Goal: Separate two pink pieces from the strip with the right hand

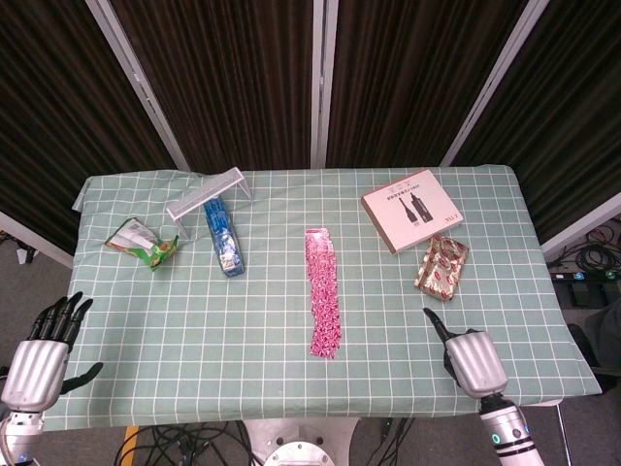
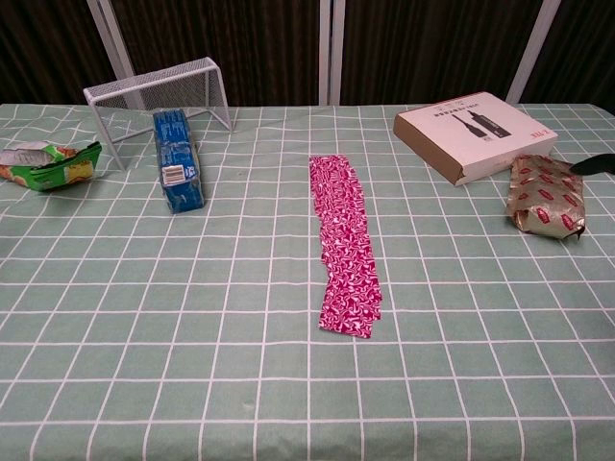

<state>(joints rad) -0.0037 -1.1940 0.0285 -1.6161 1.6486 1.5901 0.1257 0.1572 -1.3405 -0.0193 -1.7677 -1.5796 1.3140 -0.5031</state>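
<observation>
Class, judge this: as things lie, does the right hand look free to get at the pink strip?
Probably yes: only bare tablecloth lies between the right hand and the pink strip's near end.

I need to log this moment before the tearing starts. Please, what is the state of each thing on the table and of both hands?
pink strip: whole, flat, untouched.
right hand: over the table, holding nothing, one finger extended.
left hand: off the table, open.
box: closed, flat.
green bag: crumpled.
blue packet: lying flat.
foil packet: lying flat.
</observation>
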